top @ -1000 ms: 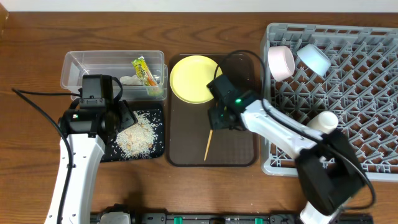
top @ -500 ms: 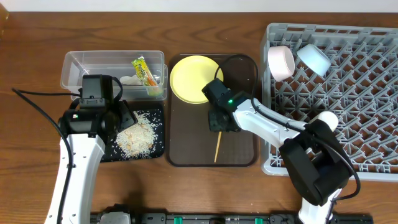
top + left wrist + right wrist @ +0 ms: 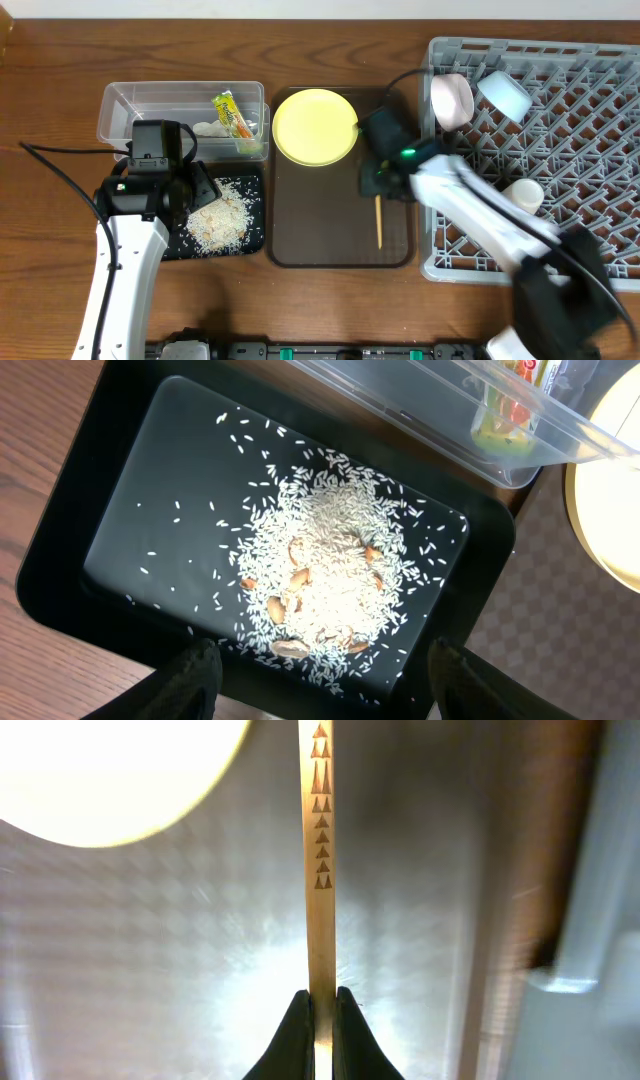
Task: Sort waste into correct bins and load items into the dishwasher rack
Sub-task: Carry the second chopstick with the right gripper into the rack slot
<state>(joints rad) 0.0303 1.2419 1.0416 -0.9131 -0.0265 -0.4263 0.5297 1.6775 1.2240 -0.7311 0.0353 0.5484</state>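
Note:
My right gripper (image 3: 377, 192) is shut on a thin wooden chopstick (image 3: 378, 224), over the right side of the dark brown serving tray (image 3: 310, 220). In the right wrist view the fingers (image 3: 296, 1030) pinch the stick (image 3: 321, 850) near one end. The pale-yellow plate (image 3: 315, 125) lies at the tray's back. Over the black tray (image 3: 253, 240) with its rice (image 3: 218, 220) hangs my left gripper (image 3: 325, 690), open and holding nothing. The clear tub (image 3: 150, 100) holds the snack wrapper (image 3: 232, 115) and a white scrap (image 3: 208, 128).
The grey dishwasher rack (image 3: 600, 240) fills the right side. A pale bowl (image 3: 452, 100) and a light-blue bowl (image 3: 503, 93) lie in its back-left corner, and a white cup (image 3: 522, 193) stands nearer the front. The rack's left wall is close beside my right gripper.
My right gripper has kept hold of the chopstick and carried it a little to the right over the brown tray, toward the rack; the stick swung from slanted to nearly straight. The left arm has not moved.

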